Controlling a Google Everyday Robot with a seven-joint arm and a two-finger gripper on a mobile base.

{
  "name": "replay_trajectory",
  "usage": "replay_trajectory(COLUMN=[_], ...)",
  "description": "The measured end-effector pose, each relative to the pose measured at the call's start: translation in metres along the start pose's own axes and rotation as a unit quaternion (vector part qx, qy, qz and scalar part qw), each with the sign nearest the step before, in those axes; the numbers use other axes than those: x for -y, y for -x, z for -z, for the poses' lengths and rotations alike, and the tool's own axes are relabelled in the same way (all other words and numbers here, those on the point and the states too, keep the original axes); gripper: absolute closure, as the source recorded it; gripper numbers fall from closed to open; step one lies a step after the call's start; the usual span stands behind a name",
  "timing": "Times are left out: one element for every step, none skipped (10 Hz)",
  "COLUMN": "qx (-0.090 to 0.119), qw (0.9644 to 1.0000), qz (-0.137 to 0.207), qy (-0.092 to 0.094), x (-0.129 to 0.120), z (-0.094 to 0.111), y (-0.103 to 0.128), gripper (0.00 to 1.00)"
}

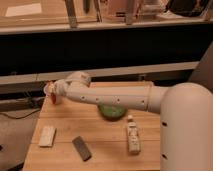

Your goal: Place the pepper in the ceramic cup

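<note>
Tool [53,94] clamps pepper [55,98] right at ceramic cup [48,90]

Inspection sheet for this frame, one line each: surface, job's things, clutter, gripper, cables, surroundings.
Surface: light wooden table, carrying several loose items.
Job's things: small red-orange pepper at the gripper's tip; small white ceramic cup at the back left corner, mostly hidden.
Clutter: wide green bowl partly under the arm; white bottle lying down; dark flat bar; pale flat block.
Gripper: gripper shut, apparently on the pepper, at the cup.
Cables: dark cable on the floor, left of the table.
Surroundings: dark counter front behind the table.
</note>
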Motion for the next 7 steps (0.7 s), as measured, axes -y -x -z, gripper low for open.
replay_trajectory(qx=[-0.005,-0.008,-0.011,-0.016,-0.018,-0.022,-0.024], qw=[0.9999,0.9995,0.9989,0.9977,0.9967,0.995,0.9925], qz=[0.012,0.021,0.031,0.046,0.055,0.069,0.089], qy=[-0.011,-0.021,-0.033,-0.048,-0.057,-0.068,-0.08], x=[0.003,0.006,0.008,0.011,0.012,0.014,0.016], z=[-0.003,-0.006,-0.009,-0.012,-0.014,-0.016,-0.017], y=[-0.006,-0.011,-0.017,-0.024,-0.029,-0.034,-0.037], gripper=[1.0,1.0,1.0,1.0,1.0,1.0,1.0])
